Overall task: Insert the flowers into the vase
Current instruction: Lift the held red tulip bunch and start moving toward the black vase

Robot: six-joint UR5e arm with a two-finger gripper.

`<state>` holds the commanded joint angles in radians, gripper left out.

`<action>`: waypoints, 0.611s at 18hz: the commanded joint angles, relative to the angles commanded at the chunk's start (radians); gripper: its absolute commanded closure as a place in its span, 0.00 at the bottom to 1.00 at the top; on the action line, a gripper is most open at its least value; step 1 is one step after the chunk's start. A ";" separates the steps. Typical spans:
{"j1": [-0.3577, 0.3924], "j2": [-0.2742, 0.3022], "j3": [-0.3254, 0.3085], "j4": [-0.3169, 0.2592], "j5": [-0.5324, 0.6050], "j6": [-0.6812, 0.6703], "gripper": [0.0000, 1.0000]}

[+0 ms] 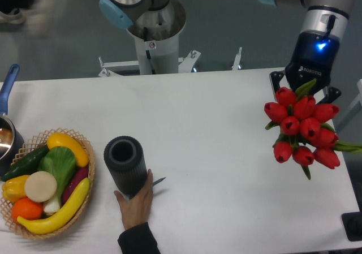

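one gripper (304, 93) holds the flowers (304, 127) well apart from the vase (125, 164).

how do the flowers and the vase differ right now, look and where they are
The flowers are bright red buds with green leaves; the vase is a dark ribbed cylinder. The flowers hang off the table at the far right under the robot's hand; the vase stands on the table left of centre, beside the basket. The bunch spreads wider than the vase's round mouth. A person's hand steadies the vase; nobody touches the flowers. Both are held.
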<state>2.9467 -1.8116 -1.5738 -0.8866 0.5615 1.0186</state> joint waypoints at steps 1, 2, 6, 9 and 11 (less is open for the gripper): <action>0.006 0.000 -0.003 0.000 -0.003 0.002 0.83; 0.008 0.003 -0.012 0.005 -0.003 0.008 0.83; 0.011 0.000 -0.012 0.006 -0.025 0.009 0.83; 0.008 0.000 -0.012 0.021 -0.032 0.009 0.83; -0.003 -0.002 -0.012 0.044 -0.032 0.008 0.83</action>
<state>2.9438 -1.8131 -1.5861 -0.8422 0.5292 1.0262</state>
